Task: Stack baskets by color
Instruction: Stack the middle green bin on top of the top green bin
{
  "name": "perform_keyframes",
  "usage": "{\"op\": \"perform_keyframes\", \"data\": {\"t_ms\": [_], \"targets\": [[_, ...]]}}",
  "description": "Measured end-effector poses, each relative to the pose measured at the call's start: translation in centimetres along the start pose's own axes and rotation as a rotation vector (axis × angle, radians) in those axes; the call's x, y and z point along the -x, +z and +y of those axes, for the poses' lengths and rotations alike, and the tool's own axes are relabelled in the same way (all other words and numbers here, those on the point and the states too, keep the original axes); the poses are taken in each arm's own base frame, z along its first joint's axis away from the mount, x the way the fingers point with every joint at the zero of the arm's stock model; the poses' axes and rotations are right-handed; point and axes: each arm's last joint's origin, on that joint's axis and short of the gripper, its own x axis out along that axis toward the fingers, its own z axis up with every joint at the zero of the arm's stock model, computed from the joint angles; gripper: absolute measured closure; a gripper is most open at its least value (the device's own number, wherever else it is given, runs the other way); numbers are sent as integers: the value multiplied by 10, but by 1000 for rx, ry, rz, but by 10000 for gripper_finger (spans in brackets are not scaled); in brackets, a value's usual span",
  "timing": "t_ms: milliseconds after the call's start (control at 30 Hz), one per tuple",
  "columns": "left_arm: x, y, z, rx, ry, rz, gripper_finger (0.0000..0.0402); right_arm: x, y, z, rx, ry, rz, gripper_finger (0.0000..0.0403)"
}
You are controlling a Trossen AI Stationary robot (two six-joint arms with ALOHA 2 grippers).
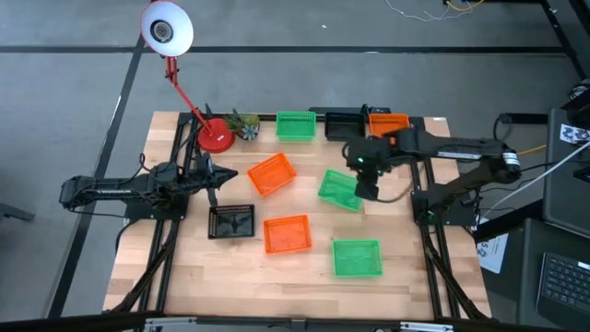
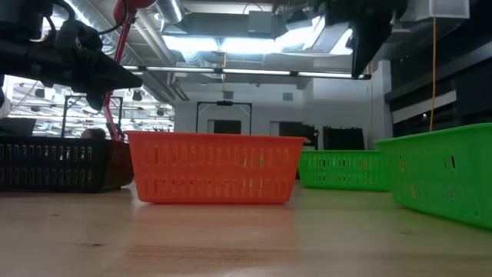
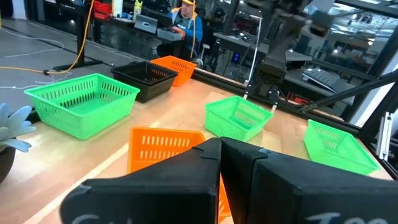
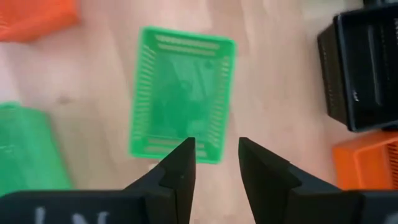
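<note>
The table (image 1: 184,277) holds baskets scattered by colour: three green, three orange, two black. The right gripper (image 1: 366,189) hangs above the middle green basket (image 1: 339,189), fingers spread and empty, its wrist camera looking straight down on the basket's near rim. To do this well, it should descend squarely so one finger goes inside the short wall and one outside, then pinch. The left gripper (image 1: 221,175) waits near the orange basket (image 1: 272,173), fingers pressed together.
</note>
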Motion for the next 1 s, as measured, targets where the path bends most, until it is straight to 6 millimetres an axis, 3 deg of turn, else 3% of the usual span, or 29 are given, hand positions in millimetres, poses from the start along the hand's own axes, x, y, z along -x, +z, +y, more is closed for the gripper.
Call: {"op": "perform_keyframes", "data": {"t_ms": [300,567,1000], "targets": [[0,0,0,0,0,0,401,30,-23,42,47,94,-89,280],[0,0,0,0,0,-1,401,34,-33,69,104,141,-86,280],[0,0,0,1,0,-1,401,42,-47,95,97,143,-118,280]]}}
